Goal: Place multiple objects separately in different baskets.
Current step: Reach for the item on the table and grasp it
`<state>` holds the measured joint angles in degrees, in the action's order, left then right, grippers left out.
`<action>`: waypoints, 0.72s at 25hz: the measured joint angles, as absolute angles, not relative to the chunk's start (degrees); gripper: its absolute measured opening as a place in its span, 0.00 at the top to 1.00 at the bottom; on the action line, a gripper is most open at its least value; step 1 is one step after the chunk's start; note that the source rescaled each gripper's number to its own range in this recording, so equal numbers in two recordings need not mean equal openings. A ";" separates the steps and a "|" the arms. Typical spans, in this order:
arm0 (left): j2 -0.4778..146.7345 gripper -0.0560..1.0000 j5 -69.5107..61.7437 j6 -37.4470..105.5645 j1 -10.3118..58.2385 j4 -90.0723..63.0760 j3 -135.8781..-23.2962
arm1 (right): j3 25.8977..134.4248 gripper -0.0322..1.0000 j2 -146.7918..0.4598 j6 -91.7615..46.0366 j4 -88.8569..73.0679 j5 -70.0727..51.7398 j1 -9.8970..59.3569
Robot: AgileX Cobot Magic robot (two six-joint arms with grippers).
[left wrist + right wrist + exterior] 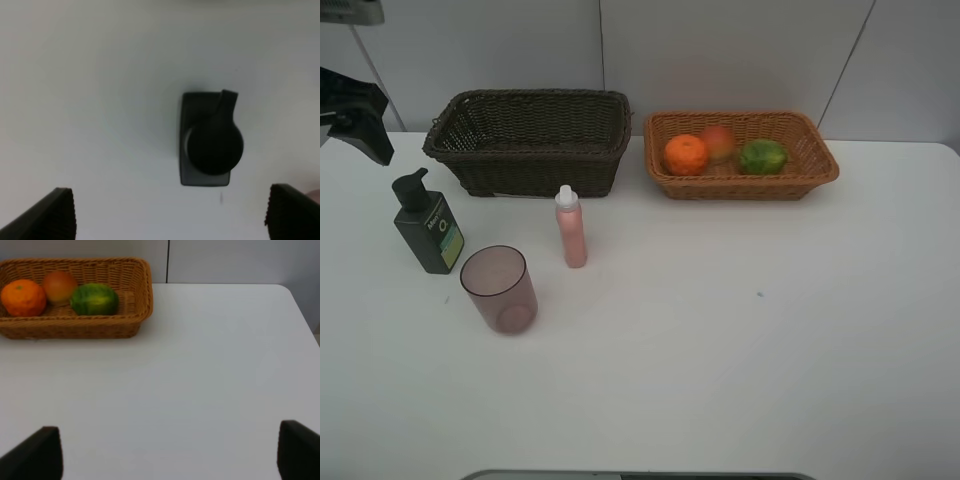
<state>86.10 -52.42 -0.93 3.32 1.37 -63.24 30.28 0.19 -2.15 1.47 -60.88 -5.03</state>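
Peeking behind orange (pixel 686 154), red-yellow fruit (pixel 722 139)

We log dark pump bottle (pixel 210 142) upright below spread left claw (pixel 175 212); cup (pixel 500 290) and pink bottle (pixel 571 228) stand beside; fruits (pixel 720 143) in tan basket (pixel 740 188), well beyond.

**White surface, pale panelled wall**

A plain white surface (pixel 740 360) fills most of the high view, matte and evenly lit, with its far right corner rounded. One tiny dark speck (pixel 759 294) sits on it right of centre. Behind stands a pale grey wall (pixel 730 50), split into panels by thin dark seams (pixel 601 45), one upright and others slanted. A grey strip (pixel 640 475) shows at the near edge.
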 joint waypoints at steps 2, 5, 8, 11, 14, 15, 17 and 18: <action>88.38 0.02 -52.42 -1.68 3.75 1.23 -64.95 | 30.28 0.26 0.19 -2.15 1.47 -60.88 -5.03; 91.40 0.02 -52.24 -3.21 4.20 1.36 -66.13 | 30.28 0.26 0.19 -2.15 1.47 -60.88 -5.03; 93.43 0.02 -51.73 -3.97 4.96 0.86 -66.37 | 30.28 0.26 0.19 -2.15 1.47 -60.88 -5.03; 94.94 0.02 -51.66 -4.36 5.08 0.50 -66.49 | 30.28 0.26 0.19 -2.15 1.47 -60.88 -5.03; 96.27 0.02 -51.81 -4.41 5.08 0.50 -66.49 | 30.28 0.26 0.19 -2.15 1.47 -60.88 -5.03; 96.70 0.02 -51.75 -4.41 5.08 0.50 -66.49 | 30.28 0.26 0.19 -2.15 1.47 -60.88 -5.03; 97.83 0.02 -51.46 -4.42 5.08 0.50 -66.49 | 30.28 0.26 0.19 -2.15 1.47 -60.88 -5.03; 98.64 0.02 -51.21 -4.47 5.08 0.50 -66.49 | 30.28 0.26 0.19 -2.15 1.47 -60.88 -5.03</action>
